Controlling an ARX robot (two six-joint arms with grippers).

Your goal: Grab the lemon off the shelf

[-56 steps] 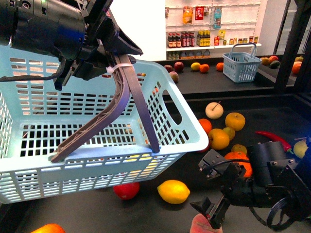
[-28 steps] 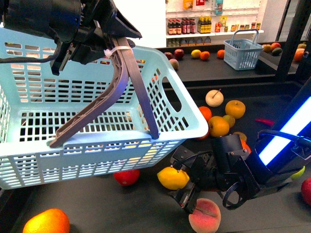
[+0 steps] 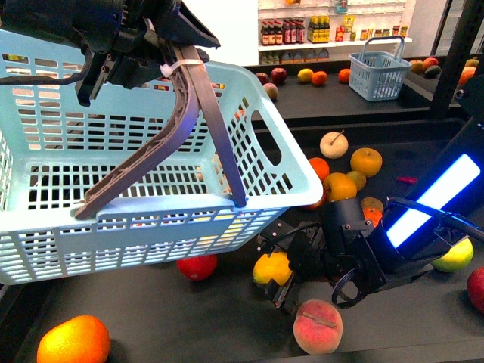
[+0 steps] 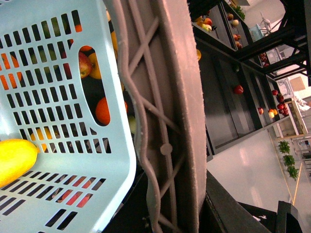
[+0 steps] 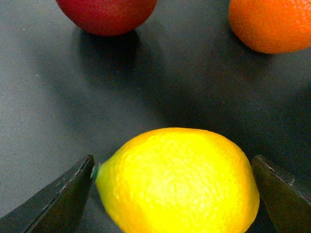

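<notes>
1. Right fingers (image 5: 53,204) stand wide, one at each end of the lemon (image 5: 177,179). In the right wrist view both tips come so close to its skin that they seem to touch it, but I cannot tell if they press it.
2. The lemon lies on its side on the black deck of the shelf (image 3: 151,318), just in front of the near corner of the light blue basket (image 3: 151,151). Its small nub points toward one of the fingers.
3. The red apple (image 3: 198,266) lies near the lemon, on the side away from the right arm (image 3: 423,219), and does not touch it. The peach (image 3: 318,327) lies closer to the camera, just beside the arm. The large orange (image 3: 73,340) is well apart, at the front left of the deck.
4. Left fingers (image 3: 155,49) hold the gray handle (image 3: 212,144) of the basket at its top, where a white tie (image 3: 170,68) goes around it. The basket hangs tilted above the deck and fills the left part of the front view.
5. In the left wrist view the handle passes very close to the camera, and some red and orange fruit shows through the slots of the basket wall.
6. Beyond the right arm a group of oranges and yellow fruit (image 3: 340,185) lies on the same deck. A small blue basket (image 3: 380,66) stands on the higher deck at the back. A bright blue strip (image 3: 435,200) is lit along the right arm.
</notes>
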